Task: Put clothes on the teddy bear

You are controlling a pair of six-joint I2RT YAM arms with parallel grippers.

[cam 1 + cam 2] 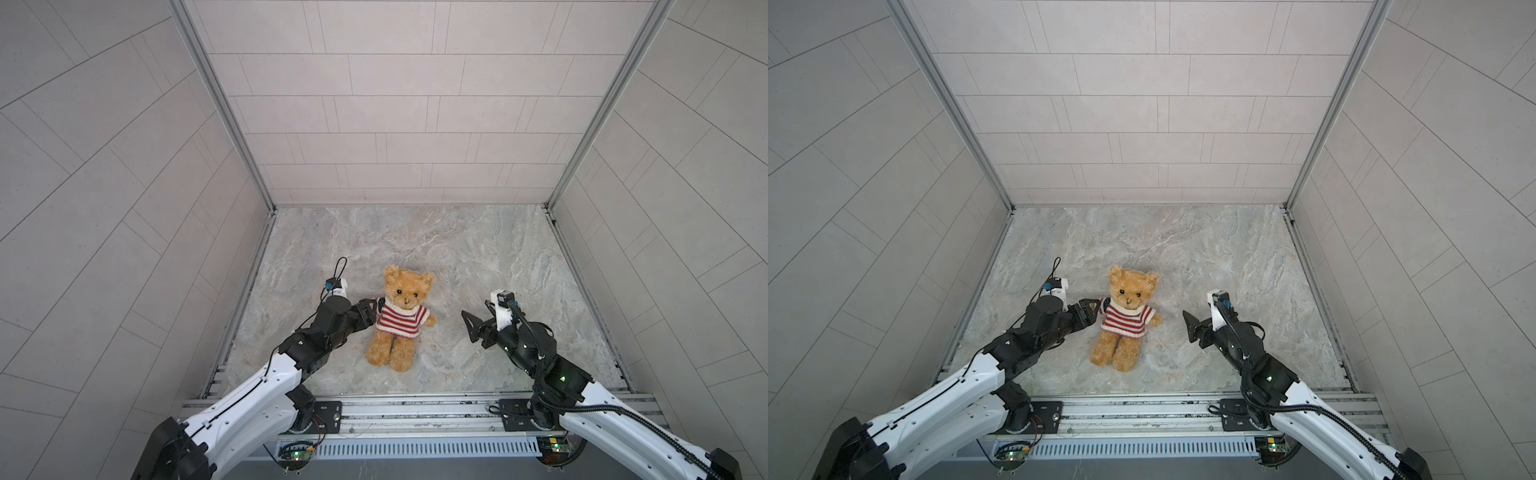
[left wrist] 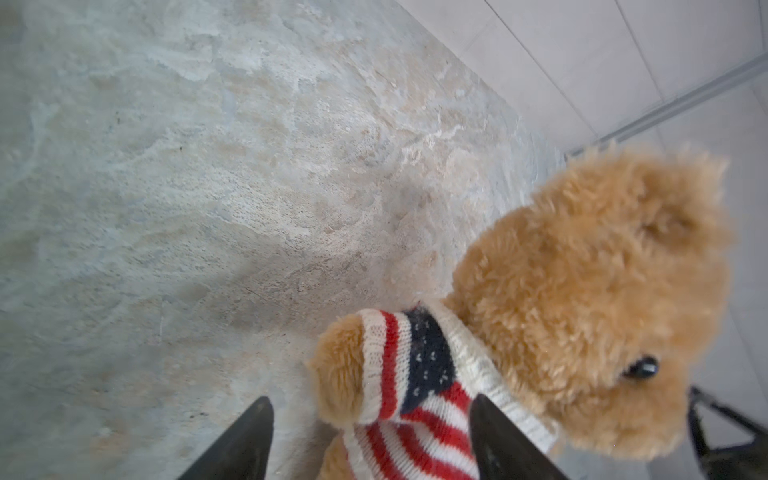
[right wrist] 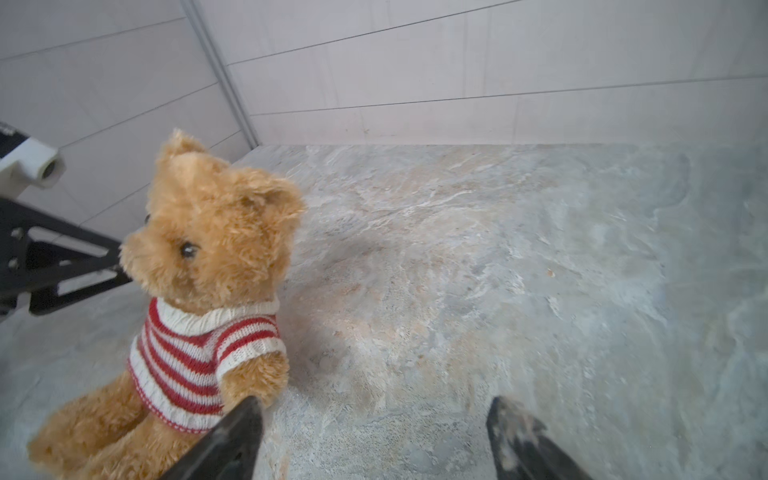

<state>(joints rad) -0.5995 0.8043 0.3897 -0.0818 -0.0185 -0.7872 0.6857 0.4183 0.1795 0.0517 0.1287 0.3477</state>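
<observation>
The teddy bear (image 1: 405, 286) (image 1: 1131, 286) sits on the marble floor left of centre, facing the front. It wears a red-and-white striped sweater (image 1: 400, 319) (image 3: 183, 353) with a navy patch at the shoulder (image 2: 428, 357). Both paws stick out of the sleeves. My left gripper (image 1: 371, 313) (image 1: 1094, 311) (image 2: 372, 405) is open beside the bear, its jaws standing on either side of the sleeved arm without pinching it. My right gripper (image 1: 468, 326) (image 1: 1187, 326) (image 3: 376, 403) is open and empty, a short gap away from the bear's other paw (image 3: 253, 378).
Tiled walls enclose the marble floor (image 1: 436, 249) on the left, back and right, with metal posts in the back corners. A metal rail (image 1: 415, 409) carrying both arm bases runs along the front edge.
</observation>
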